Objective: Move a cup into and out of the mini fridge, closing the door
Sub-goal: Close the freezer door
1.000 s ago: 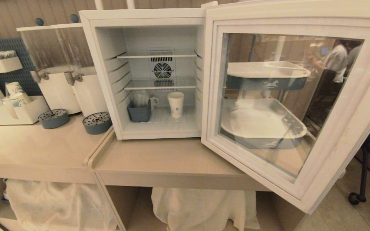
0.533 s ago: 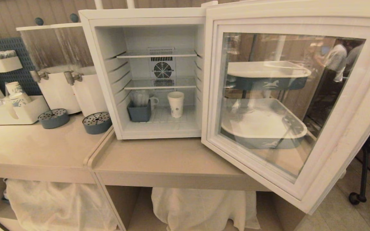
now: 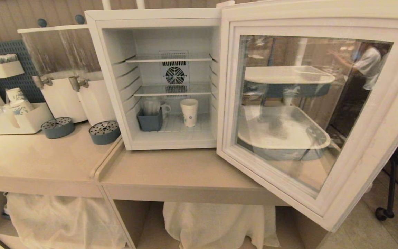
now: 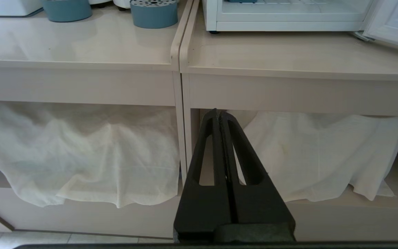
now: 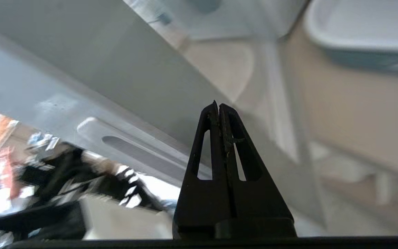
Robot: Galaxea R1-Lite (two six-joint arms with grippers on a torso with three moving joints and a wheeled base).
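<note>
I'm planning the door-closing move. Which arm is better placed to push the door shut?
Right, probably. The right tool, shut, is close against the open door. The left tool, shut, hangs low before the counter, away from it.

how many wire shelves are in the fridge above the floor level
2: an upper shelf level with the top of the rear fan, and a lower shelf just beneath the fan, directly above the cup.

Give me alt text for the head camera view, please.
A white mini fridge stands on a beige counter with its glass door swung wide open to the right. A paper cup stands on its bottom shelf beside a blue bin. Neither gripper shows.
</note>
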